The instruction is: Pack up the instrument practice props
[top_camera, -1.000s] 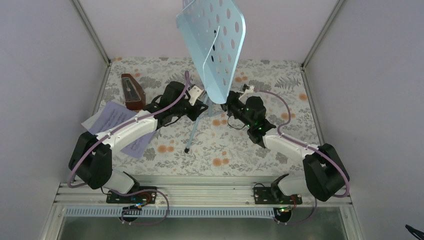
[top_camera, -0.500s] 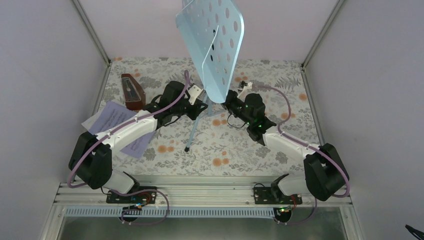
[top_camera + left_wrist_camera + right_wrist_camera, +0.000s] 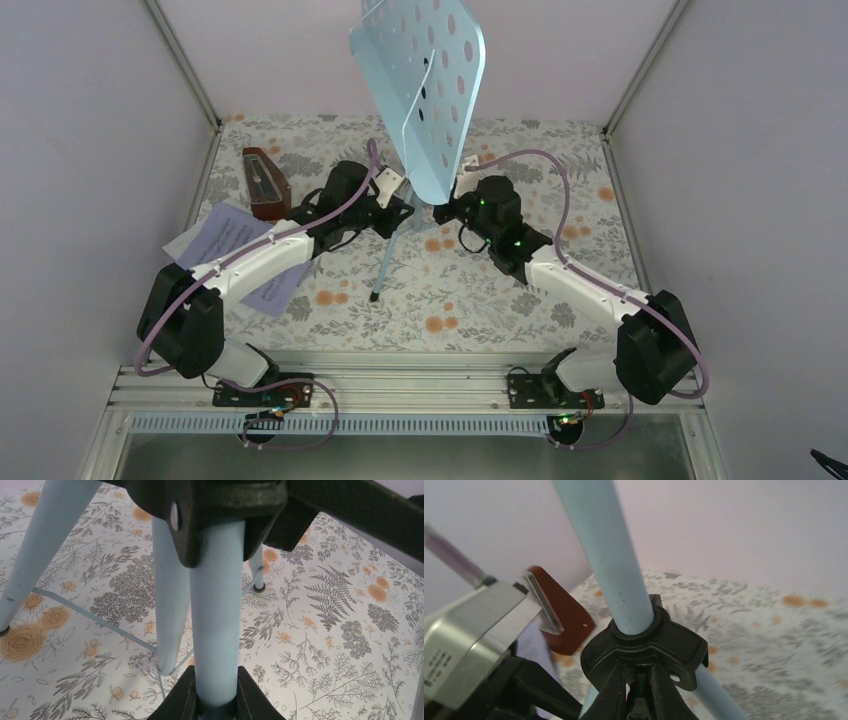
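The pale-blue perforated music stand [image 3: 420,90] stands upright on its tripod legs [image 3: 384,268] at mid table. My left gripper [image 3: 400,212] is shut on one of its pale-blue legs [image 3: 216,620], with the fingertips [image 3: 186,695] on either side just under the black hub [image 3: 225,510]. My right gripper [image 3: 446,212] comes from the other side. Its fingers [image 3: 618,690] are closed on a black part under the same hub [image 3: 646,647]. The reddish-brown metronome [image 3: 265,183] stands at the left, also in the right wrist view [image 3: 566,620]. Sheet-music pages [image 3: 228,238] lie under my left arm.
The floral table cover [image 3: 520,300] ends at side walls and a back wall. A metal rail [image 3: 400,385] runs along the near edge by the arm bases. One tripod foot [image 3: 374,298] reaches toward the near side. The left wrist's camera block [image 3: 469,630] sits close to the hub.
My right gripper has turned and closed in on the stand's hub. The stand's desk has shifted slightly left. My left gripper keeps its hold on the leg.
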